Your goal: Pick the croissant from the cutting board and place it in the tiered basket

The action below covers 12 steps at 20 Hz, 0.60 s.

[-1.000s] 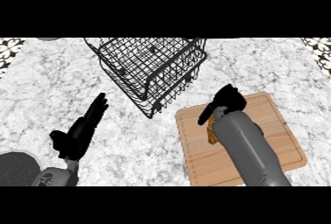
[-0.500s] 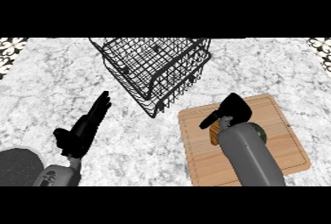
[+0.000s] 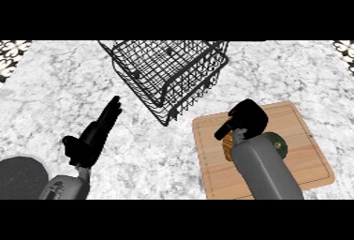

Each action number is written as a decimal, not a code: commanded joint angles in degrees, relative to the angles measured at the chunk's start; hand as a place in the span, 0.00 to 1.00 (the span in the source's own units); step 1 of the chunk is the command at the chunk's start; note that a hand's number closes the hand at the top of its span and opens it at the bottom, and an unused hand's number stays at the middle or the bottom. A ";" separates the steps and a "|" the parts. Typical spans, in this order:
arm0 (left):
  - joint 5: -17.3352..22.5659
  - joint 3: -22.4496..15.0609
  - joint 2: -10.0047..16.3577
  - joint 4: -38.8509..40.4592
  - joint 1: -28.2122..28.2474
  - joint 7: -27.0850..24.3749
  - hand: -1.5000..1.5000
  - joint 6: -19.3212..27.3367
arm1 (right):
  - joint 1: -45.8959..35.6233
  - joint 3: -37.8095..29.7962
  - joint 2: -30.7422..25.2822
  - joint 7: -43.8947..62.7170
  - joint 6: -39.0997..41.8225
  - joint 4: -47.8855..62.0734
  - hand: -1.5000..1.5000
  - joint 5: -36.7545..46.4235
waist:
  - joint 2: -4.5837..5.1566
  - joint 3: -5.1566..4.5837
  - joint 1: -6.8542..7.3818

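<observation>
The croissant [image 3: 224, 142] shows only as a brown sliver on the wooden cutting board [image 3: 304, 164], mostly hidden under my right wrist. My right hand [image 3: 243, 118] hovers over the board's far left part, just beyond the croissant, with its fingers relaxed and its thumb spread to the left; it is open and holds nothing that I can see. The black wire tiered basket [image 3: 166, 70] stands tilted at the counter's back, its near corner close to the board's far left corner. My left hand [image 3: 93, 136] rests open at the left, fingers straight.
A dark olive round thing [image 3: 278, 143] lies on the board right of my forearm. A dark grey disc [image 3: 21, 178] sits at the lower left by my left arm. Bare marble counter [image 3: 62, 84] spreads left of the basket.
My right hand has come down and drawn slightly back over the board, its fingers looking more bunched. The croissant stays in place. The left hand has not moved.
</observation>
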 commanded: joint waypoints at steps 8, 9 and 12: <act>-0.15 0.67 0.24 -4.50 2.76 2.68 0.50 -0.50 | 5.10 3.75 0.50 12.54 3.82 -11.25 1.00 8.40 | -0.31 0.04 -0.56; -1.30 0.30 -1.03 -2.15 2.75 0.36 0.50 0.74 | 10.96 7.73 0.50 12.46 4.35 -15.79 1.00 9.31 | -0.55 -0.01 -1.48; 0.23 2.75 1.71 -0.48 2.40 -0.35 0.50 -1.51 | 20.91 15.92 0.50 12.97 4.77 -22.66 1.00 13.42 | -1.01 -0.10 -2.62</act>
